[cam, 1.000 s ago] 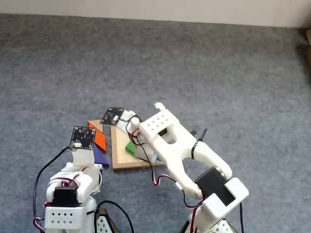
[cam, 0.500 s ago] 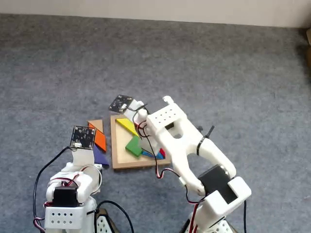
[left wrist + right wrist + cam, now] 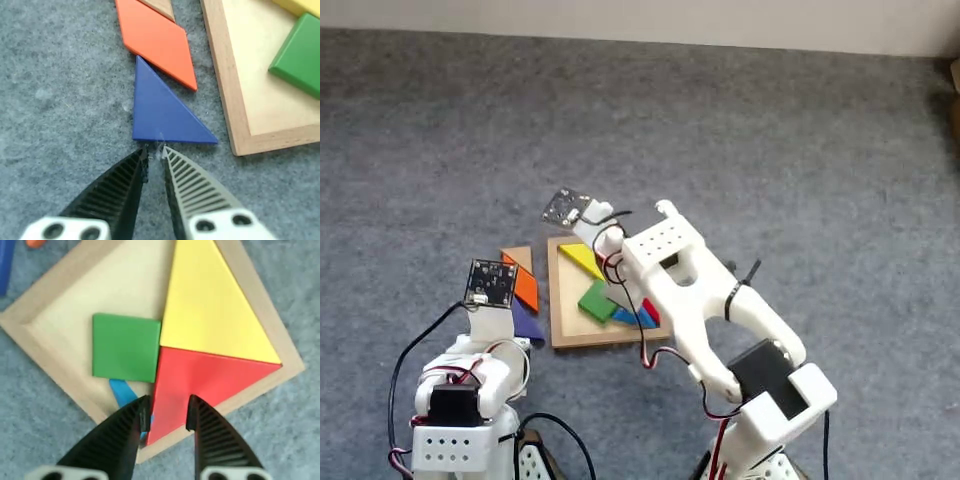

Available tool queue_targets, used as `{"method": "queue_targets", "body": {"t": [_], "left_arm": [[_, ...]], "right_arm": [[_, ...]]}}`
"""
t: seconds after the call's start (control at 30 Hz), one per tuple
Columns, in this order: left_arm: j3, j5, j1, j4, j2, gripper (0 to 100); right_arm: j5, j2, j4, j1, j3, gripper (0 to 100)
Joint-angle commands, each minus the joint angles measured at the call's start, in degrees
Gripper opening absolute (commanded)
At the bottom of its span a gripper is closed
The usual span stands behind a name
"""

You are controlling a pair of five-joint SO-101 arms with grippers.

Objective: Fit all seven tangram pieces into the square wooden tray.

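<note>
Wooden tray (image 3: 553, 300) is sitting just below centre of the high view, holding four pieces. Yellow triangle (image 3: 210, 310) and red triangle (image 3: 200, 380) are lying edge to edge, green square (image 3: 126, 346) is butting against them, and a small light-blue piece (image 3: 120, 390) is peeking out beside the square. Three pieces are lying on the carpet just left of the tray: orange parallelogram (image 3: 157, 37), dark blue triangle (image 3: 160, 112) and a tan piece (image 3: 159, 6). I am holding my right pincer (image 3: 167, 407) over the red triangle's corner, jaws a little apart, gripping nothing. My left pincer (image 3: 153, 150) is hovering at a short edge of the blue triangle, jaws nearly closed, empty. Judgement: the blue triangle is looking like the next piece. I am planning to widen the left jaws first, straddle a narrow corner, lift level, and keep clear of the green square while lowering.
</note>
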Motion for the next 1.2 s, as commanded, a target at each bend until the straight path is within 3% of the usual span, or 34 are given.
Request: {"method": "queue_targets", "body": {"t": [0.0,0.4,0.6,0.83,1.17], "left_arm": [[1.2,0.3,0.0,0.2,-2.7,7],[1.2,0.3,0.0,0.2,-2.7,7],[1.2,0.3,0.0,0.2,-2.7,7],[1.2,0.3,0.0,0.2,-2.7,7],[1.2,0.3,0.0,0.2,-2.7,7]], "right_arm": [[-0.5,-0.7,-2.7,0.7,0.1,12.4],[-0.7,-8.5,-0.4,2.0,1.0,12.3],[-0.7,-16.6,-0.4,1.0,10.3,12.3],[-0.7,-16.8,-10.1,1.1,19.6,12.3],[-0.7,-16.8,-16.7,1.1,21.1,12.3]]}}
